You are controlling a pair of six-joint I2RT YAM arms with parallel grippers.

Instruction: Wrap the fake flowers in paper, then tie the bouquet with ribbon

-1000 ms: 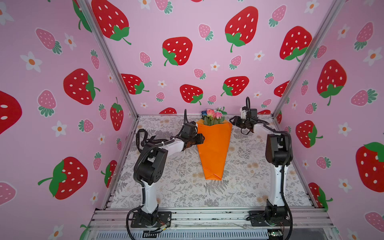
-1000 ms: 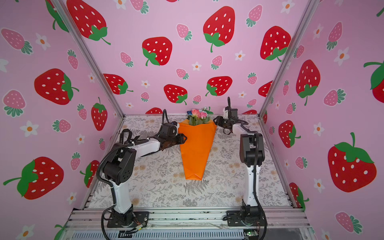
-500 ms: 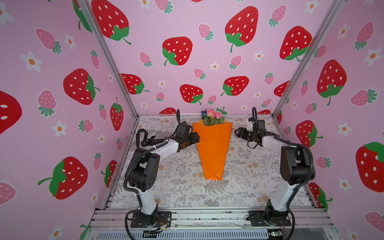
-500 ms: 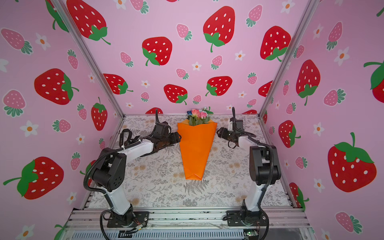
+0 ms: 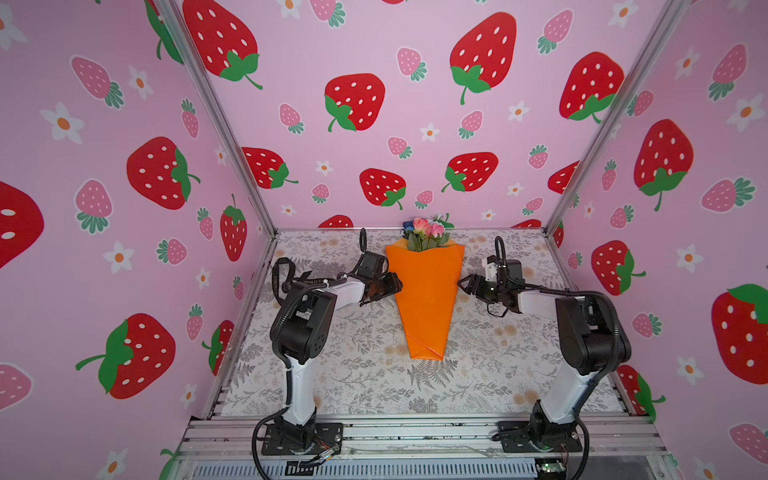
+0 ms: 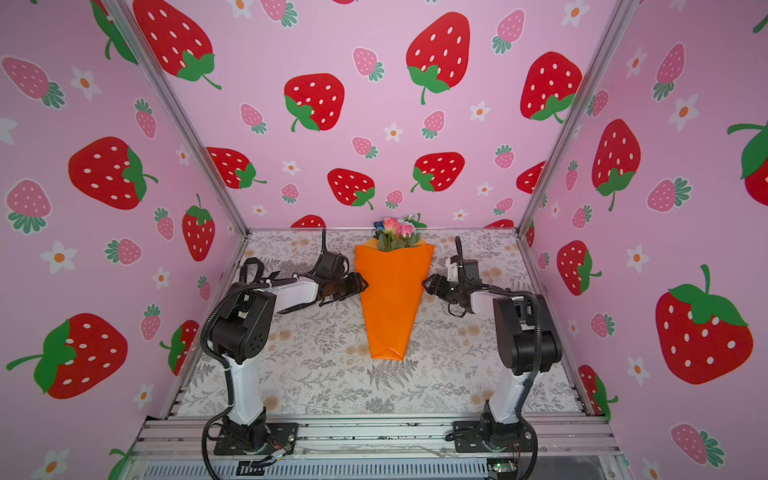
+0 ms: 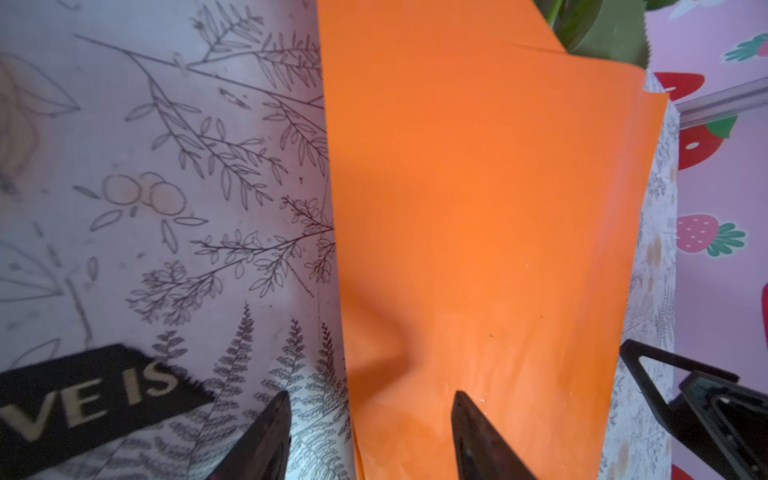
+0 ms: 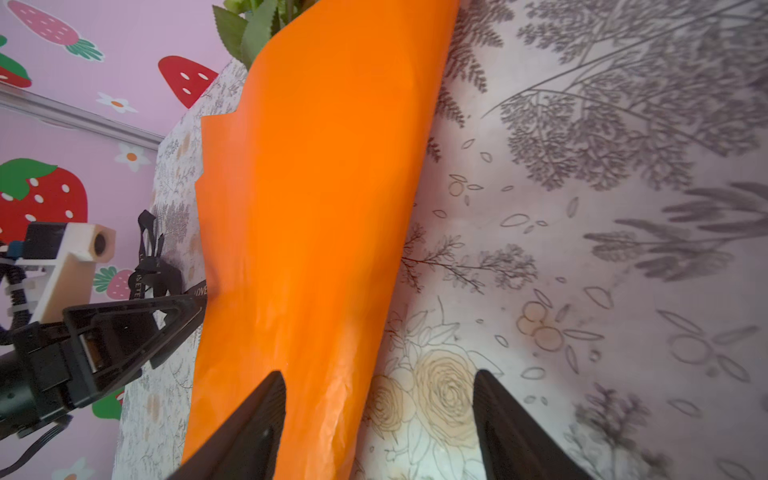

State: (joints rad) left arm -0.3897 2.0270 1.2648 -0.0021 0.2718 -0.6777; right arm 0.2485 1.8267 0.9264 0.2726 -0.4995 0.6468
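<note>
Top views show the bouquet of fake flowers [image 5: 424,299] lying flat on the patterned surface [image 5: 365,374], wrapped in an orange paper cone. Its long axis runs straight away from the arm bases. The folded point is the near end, and pink and blue blooms [image 5: 426,229] spill from the wide far end. The arms approach the bouquet from opposite flanks, across that axis. The left pincer [image 5: 391,286] sits at the bouquet's left edge and the right pincer [image 5: 462,284] at its right edge; neither is clearly nearer.

In the left wrist view the left pincer's jaws stand apart. One fingertip [image 7: 270,432] is over bare surface and the other over the orange paper, straddling the paper's edge without closing on it. The right wrist view shows the same on the other flank: jaws parted, one tip above paper, one above surface, nothing gripped.

A black ribbon [image 7: 87,399] with pale lettering lies just beside the bouquet's left flank, close to the left pincer but outside its jaws. The tie probably depends on carrying that ribbon across the cone, at right angles to its long axis. The left arm therefore looks better placed to begin.
</note>
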